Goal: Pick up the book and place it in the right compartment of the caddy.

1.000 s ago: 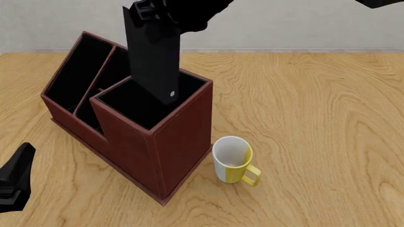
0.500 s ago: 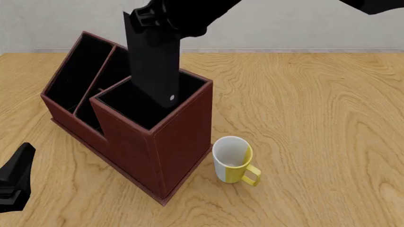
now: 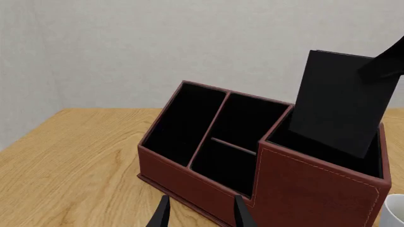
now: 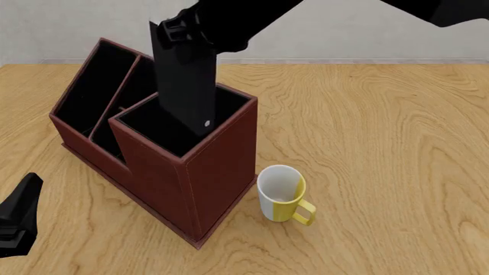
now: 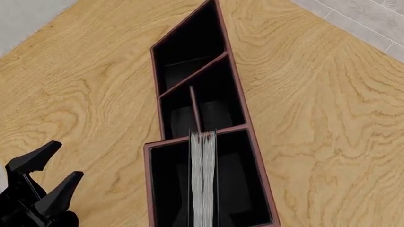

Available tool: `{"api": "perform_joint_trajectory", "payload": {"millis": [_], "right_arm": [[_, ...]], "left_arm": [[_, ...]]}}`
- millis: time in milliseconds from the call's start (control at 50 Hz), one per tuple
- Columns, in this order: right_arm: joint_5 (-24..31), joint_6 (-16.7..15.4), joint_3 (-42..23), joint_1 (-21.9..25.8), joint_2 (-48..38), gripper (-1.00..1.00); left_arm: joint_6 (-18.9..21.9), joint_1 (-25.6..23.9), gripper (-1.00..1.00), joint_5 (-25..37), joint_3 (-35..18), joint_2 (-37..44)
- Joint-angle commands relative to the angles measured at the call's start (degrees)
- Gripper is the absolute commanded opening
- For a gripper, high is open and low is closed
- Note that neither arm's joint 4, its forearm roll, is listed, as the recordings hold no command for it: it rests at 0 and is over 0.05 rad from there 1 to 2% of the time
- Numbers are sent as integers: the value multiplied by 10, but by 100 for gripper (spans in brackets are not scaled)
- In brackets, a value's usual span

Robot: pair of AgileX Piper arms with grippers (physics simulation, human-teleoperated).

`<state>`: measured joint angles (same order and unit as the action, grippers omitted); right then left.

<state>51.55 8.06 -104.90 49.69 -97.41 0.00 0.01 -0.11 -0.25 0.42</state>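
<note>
The black book hangs nearly upright with its lower end inside the right compartment of the reddish-brown caddy. Its white dot sits just above the rim. My right gripper is shut on the book's top end. From the left wrist, the book leans over the tall section of the caddy. The right wrist view looks down the grey page edges of the book into the compartment. My left gripper rests open and empty at the near left, apart from the caddy.
A white-and-yellow mug stands on the wooden table just right of the caddy's near corner. The caddy's two narrow slots lie on its left side. A pale wall runs along the table's far edge.
The right arm has lowered a little, and the book has sunk slightly deeper into the right compartment. The left gripper has not moved.
</note>
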Motion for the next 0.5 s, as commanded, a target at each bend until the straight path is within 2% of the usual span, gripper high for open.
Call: {"api": "perform_joint_trajectory", "payload": {"millis": [20,500], "right_arm": [[-12,13,6,3,4,-100],[-31,14,27,8,1,-100]], "left_arm": [[0,0,100,0,0,0],[0,0,100,0,0,0]]}}
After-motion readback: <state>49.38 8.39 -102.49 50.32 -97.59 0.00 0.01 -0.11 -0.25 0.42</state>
